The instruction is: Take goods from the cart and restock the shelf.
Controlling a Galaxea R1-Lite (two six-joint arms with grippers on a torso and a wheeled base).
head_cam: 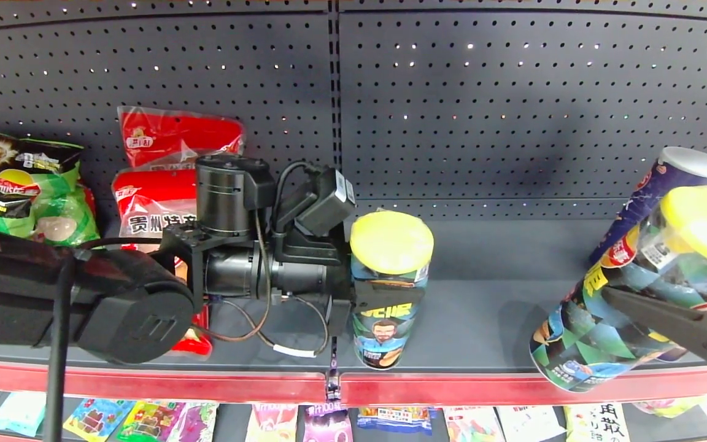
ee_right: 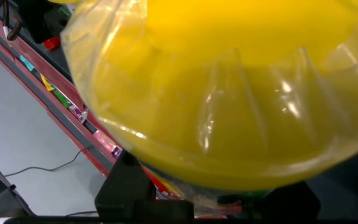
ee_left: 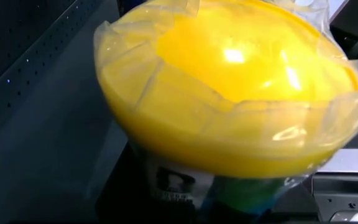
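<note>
Dark pegboard (head_cam: 513,92) backs a grey shelf (head_cam: 488,307) where each gripper clasps a yellow-lidded canister.

From the head view, the left gripper (head_cam: 399,293) is closed around the standing canister (head_cam: 387,337), which is upright mid-shelf. The right gripper (head_cam: 629,294) is clamped on the tilted canister (head_cam: 580,344), which leans at the shelf's right end with its base by the red front edge. I cannot tell whether that base rests on the shelf. A white-lidded tube (head_cam: 672,178) leans just behind it. I count two yellow-lidded canisters, one tube, two red bags (head_cam: 175,135) and two green bags (head_cam: 40,178) at the back left. The left wrist view brings the standing canister (ee_left: 241,81) up close, with film wrinkled over its lid and the pegboard beside it. The right wrist view looks over the tilted canister (ee_right: 229,93) and adds a pale floor (ee_right: 17,137) with a loose cable (ee_right: 48,165) below.
</note>
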